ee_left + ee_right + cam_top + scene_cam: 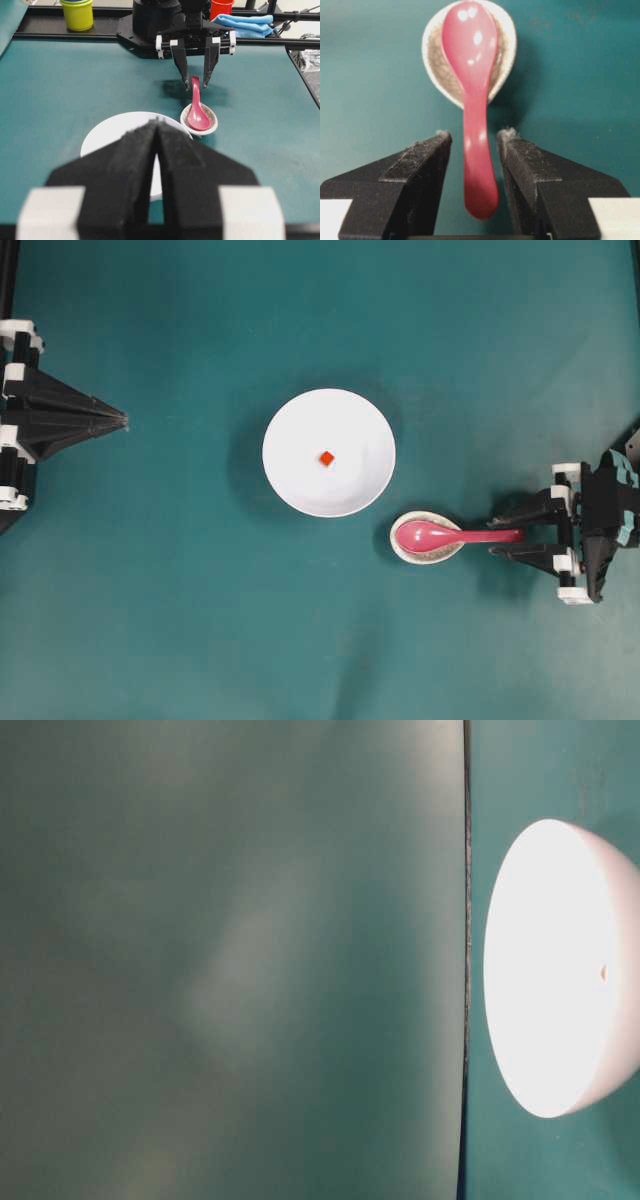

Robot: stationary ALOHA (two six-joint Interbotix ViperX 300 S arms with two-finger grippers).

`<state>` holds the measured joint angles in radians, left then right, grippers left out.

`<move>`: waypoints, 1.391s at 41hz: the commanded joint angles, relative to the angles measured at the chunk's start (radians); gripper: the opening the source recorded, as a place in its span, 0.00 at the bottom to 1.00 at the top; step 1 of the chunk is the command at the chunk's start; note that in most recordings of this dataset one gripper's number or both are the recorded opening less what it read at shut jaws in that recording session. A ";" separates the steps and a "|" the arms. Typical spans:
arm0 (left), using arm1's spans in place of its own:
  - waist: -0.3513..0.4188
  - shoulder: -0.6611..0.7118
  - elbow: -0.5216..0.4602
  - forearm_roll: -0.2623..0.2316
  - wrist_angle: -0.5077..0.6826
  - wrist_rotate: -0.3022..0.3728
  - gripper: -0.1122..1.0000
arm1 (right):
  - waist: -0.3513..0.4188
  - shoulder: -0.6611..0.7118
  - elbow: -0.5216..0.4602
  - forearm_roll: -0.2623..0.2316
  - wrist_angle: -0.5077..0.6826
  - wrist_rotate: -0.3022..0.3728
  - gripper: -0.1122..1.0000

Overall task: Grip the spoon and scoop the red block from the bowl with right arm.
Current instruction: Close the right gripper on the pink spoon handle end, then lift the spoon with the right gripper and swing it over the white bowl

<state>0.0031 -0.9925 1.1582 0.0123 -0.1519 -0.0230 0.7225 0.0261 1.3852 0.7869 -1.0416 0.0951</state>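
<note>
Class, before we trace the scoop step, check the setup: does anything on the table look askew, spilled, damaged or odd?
Nothing stands out. The spoon rests with its scoop in the small crackled dish, handle between the open jaws of the right gripper. The red block sits alone in the white bowl.

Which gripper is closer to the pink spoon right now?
Right. The right gripper is open with its fingers on either side of the spoon handle. The left gripper is shut, far across the table beyond the bowl.

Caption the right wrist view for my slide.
Open right gripper straddling glossy pink spoon's handle, scoop resting in crackled cream dish.
</note>
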 commanded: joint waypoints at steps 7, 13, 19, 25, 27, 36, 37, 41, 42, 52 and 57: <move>0.005 0.017 -0.018 0.000 -0.005 0.000 0.10 | 0.005 0.015 -0.017 0.002 -0.009 -0.009 0.48; 0.005 0.021 -0.018 0.000 -0.005 0.000 0.10 | 0.005 0.023 -0.031 0.002 -0.017 -0.011 0.40; 0.005 0.025 -0.018 0.000 -0.005 0.000 0.10 | 0.005 0.025 -0.035 0.002 -0.018 -0.011 0.35; 0.005 0.026 -0.017 0.000 -0.005 0.000 0.10 | 0.005 0.023 -0.043 0.002 -0.018 -0.011 0.32; 0.005 0.026 -0.017 0.002 -0.005 0.000 0.10 | 0.003 0.023 -0.044 0.002 -0.018 -0.011 0.32; 0.005 0.026 -0.017 0.002 -0.005 0.000 0.10 | -0.005 -0.014 -0.061 0.002 -0.018 -0.014 0.32; 0.005 0.026 -0.017 0.002 -0.005 0.000 0.10 | -0.008 -0.028 -0.063 0.002 -0.018 -0.017 0.32; 0.005 0.026 -0.017 0.000 -0.005 0.000 0.10 | -0.031 -0.086 -0.064 0.002 -0.018 -0.029 0.32; 0.005 0.026 -0.017 0.002 -0.005 0.000 0.10 | -0.037 -0.100 -0.066 0.002 -0.018 -0.035 0.32; 0.005 0.026 -0.018 0.002 -0.006 0.000 0.10 | -0.172 -0.328 -0.117 0.002 0.129 -0.176 0.32; 0.005 0.026 -0.018 0.002 -0.011 0.000 0.10 | -0.295 -0.451 -0.184 0.003 0.387 -0.239 0.32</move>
<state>0.0061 -0.9725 1.1597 0.0107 -0.1519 -0.0230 0.5001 -0.3513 1.2579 0.7900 -0.7977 -0.1197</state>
